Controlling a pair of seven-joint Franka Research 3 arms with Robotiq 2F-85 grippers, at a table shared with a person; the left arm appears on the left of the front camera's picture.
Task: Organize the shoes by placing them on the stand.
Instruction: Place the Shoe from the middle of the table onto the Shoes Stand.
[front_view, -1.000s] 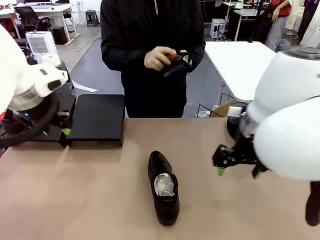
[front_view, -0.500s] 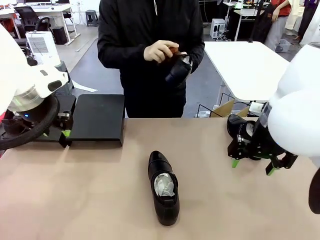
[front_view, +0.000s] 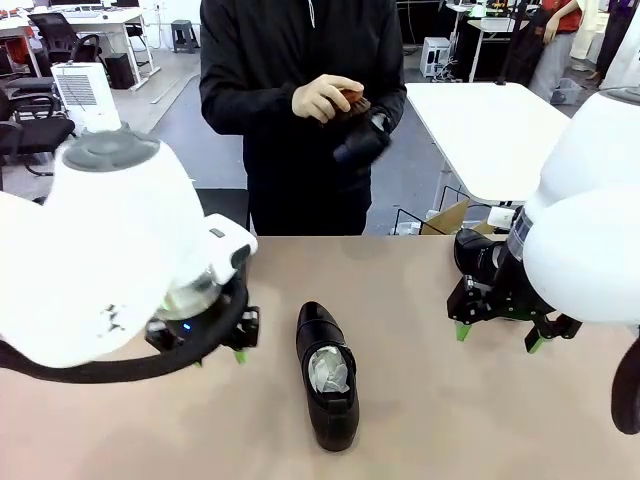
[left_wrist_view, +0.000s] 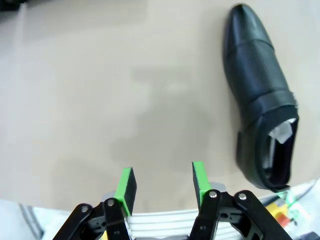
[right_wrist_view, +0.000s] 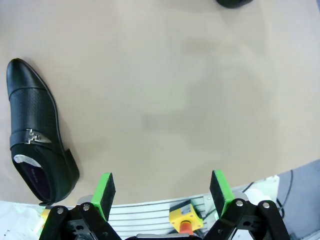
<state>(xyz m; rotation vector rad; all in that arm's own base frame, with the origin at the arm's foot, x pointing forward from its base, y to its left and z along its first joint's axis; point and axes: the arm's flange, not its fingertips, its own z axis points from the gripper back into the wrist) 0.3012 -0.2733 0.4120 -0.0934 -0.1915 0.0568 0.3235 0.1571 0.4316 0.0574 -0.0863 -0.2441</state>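
Observation:
A glossy black shoe (front_view: 328, 378) stuffed with white paper lies mid-table, toe away from me. My left gripper (front_view: 222, 350) hangs just left of it; the left wrist view has that shoe (left_wrist_view: 260, 100) off to the right of the gripper (left_wrist_view: 163, 181), whose jaws stand apart over bare table. My right gripper (front_view: 498, 335) hovers wide open at the right, in front of a second shoe (front_view: 478, 255). The right wrist view shows a buckled shoe (right_wrist_view: 37, 135) to the left of the gripper (right_wrist_view: 162, 192). My left arm hides most of the stand (front_view: 228, 205).
Across the table a person rubs another black shoe (front_view: 360, 140) with a small brown brush (front_view: 348, 100). A dark shape (front_view: 626, 400) sits at the table's right edge. Bare tan tabletop (front_view: 420, 420) surrounds the middle shoe.
My left arm has swung from the stand at the far left to just beside the middle shoe. My right gripper drifted right toward the second shoe. The person keeps brushing.

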